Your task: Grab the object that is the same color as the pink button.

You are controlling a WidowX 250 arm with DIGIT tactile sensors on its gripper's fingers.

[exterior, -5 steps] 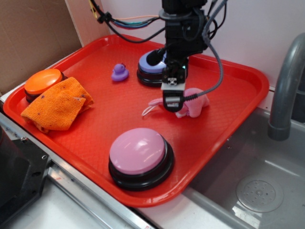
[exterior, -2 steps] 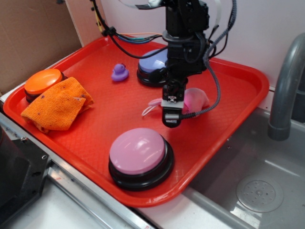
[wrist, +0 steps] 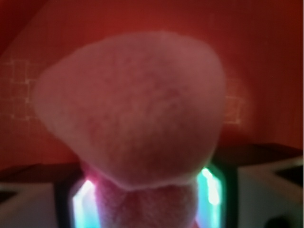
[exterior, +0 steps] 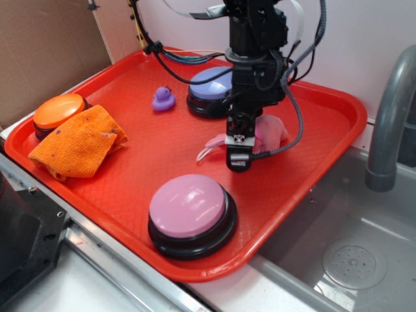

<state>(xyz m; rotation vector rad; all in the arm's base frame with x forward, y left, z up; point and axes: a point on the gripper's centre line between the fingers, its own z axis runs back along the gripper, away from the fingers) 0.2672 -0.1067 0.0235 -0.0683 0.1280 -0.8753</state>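
Note:
The object, a small pink plush toy (exterior: 271, 132), sits in the middle of the red tray (exterior: 325, 162), its thin pale tail (exterior: 207, 151) trailing left. My gripper (exterior: 238, 160) comes down over the toy and is shut on it. In the wrist view the plush (wrist: 137, 114) fills the frame, pinched between the two lit fingers (wrist: 210, 186) of my gripper (wrist: 147, 202). The pink button (exterior: 188, 207), a light pink dome on a black base, stands at the tray's front, apart from the gripper.
A blue-purple button (exterior: 208, 88) stands just behind the arm, a purple rubber duck (exterior: 163, 99) to its left. An orange button (exterior: 60, 110) and orange cloth (exterior: 79, 142) lie at the tray's left. A sink (exterior: 351, 253) and grey faucet (exterior: 389, 117) are on the right.
The gripper has closed on the plush toy. The toy's body has shifted slightly up and right with it, and the gripper finger now sits a little lower in the picture.

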